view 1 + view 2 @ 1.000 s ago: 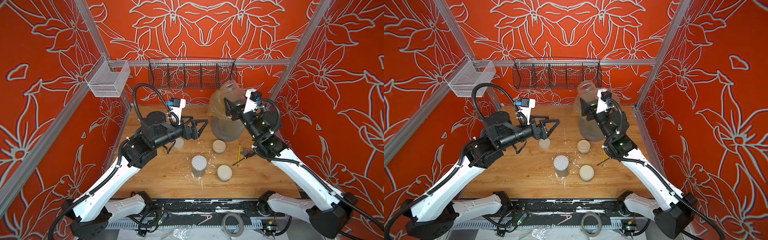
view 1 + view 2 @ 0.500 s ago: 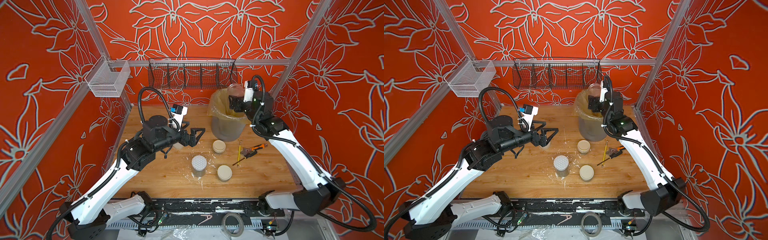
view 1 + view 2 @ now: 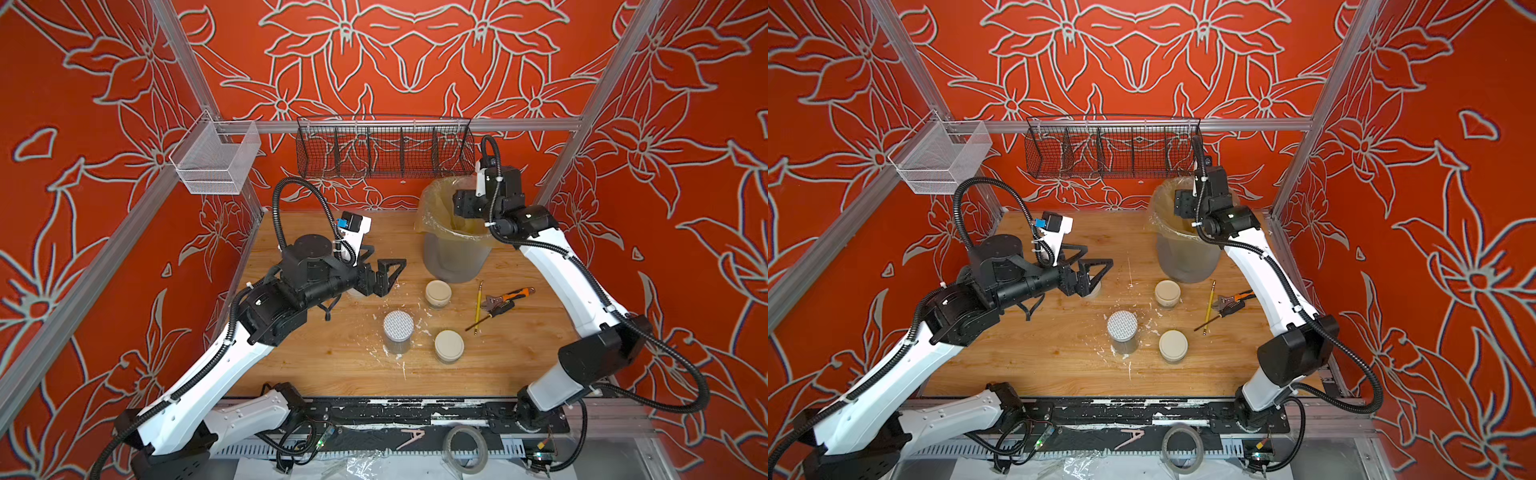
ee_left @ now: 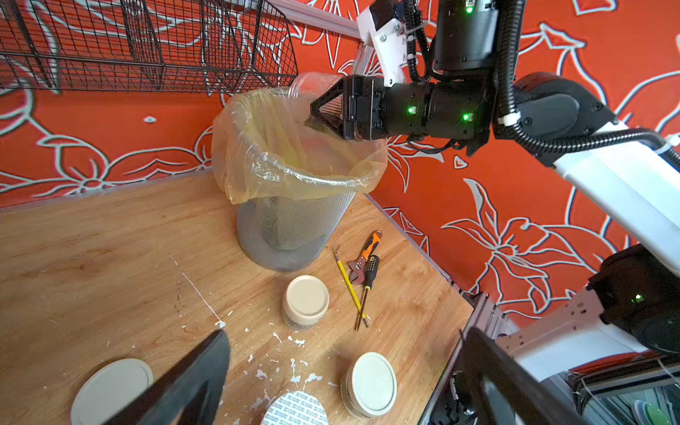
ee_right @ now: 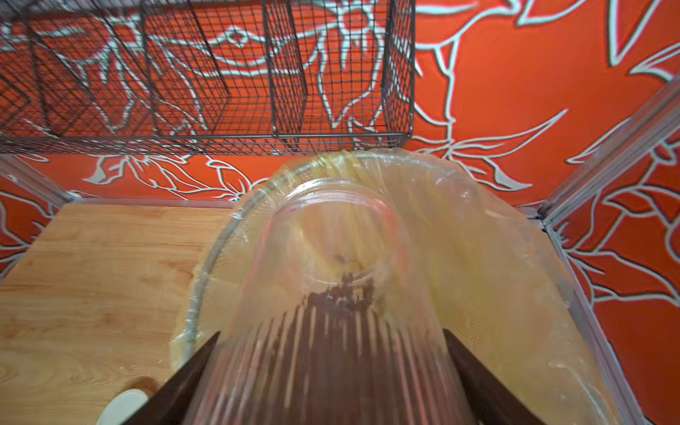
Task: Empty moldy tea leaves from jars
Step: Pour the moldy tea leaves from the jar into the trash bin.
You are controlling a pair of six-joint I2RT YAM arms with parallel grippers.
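One open jar [image 5: 331, 265], now lower over bin [image 3: 453, 259]; three lidded jars [image 3: 398, 332] [image 3: 438, 293] [image 3: 449, 345], one lid [image 4: 112, 386].

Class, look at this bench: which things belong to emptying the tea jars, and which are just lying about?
Belongs to the job: open jar held over the bin; tea leaves inside it; dotted-lid jar; two cream-lid jars; loose cream lid.
Lying about: yellow pencil-like tool; screwdriver; wrench; tape roll; black wire basket; white mesh basket.
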